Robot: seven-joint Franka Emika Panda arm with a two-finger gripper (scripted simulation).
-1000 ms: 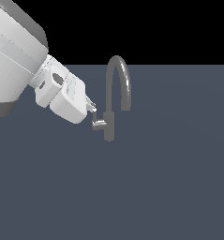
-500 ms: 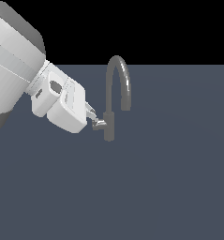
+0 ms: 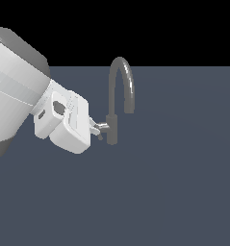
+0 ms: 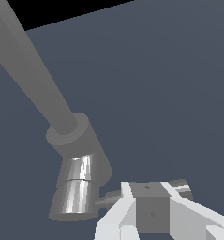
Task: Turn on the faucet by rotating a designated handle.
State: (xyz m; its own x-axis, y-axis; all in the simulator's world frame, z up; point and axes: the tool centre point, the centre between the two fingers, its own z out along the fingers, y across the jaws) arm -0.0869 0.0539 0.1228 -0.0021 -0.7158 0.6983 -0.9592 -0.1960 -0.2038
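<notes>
You are looking at the handle (image 3: 103, 127) sticking out sideways from the faucet (image 3: 117, 103), which is standing near the middle of the exterior view. The gripper (image 3: 95, 129) is sitting right at that handle, its white body hiding most of it. You cannot tell how wide the jaws are standing.
</notes>
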